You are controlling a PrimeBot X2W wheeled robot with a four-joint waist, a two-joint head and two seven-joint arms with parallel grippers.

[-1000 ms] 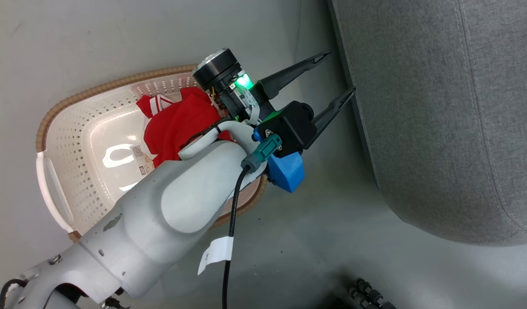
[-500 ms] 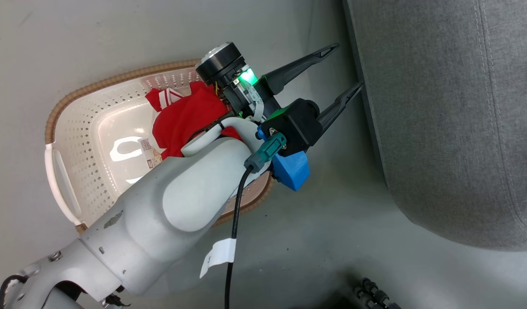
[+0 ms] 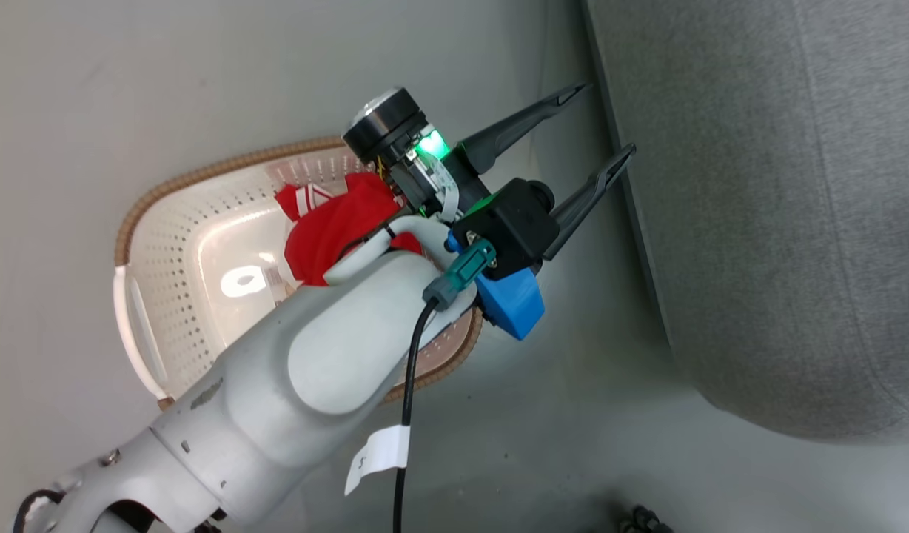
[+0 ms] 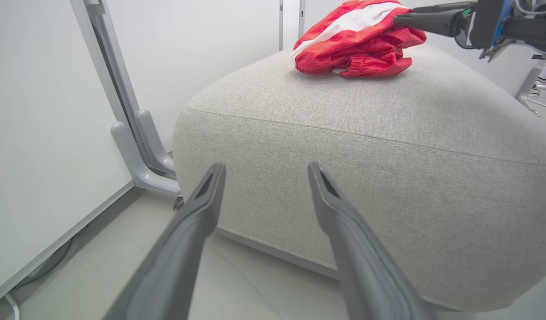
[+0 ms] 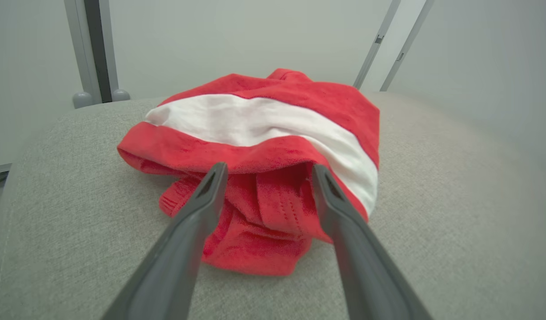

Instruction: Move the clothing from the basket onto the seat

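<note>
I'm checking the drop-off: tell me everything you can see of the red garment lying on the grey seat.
The red garment looks like soft, terry-like fabric, bright red with one broad white band across its top and a stitched hem showing at the front. It lies crumpled in a loose, folded heap on top of the grey seat, resting wholly on the upholstery. The open fingers of the right gripper straddle its front fold; whether they touch it cannot be told.
</note>
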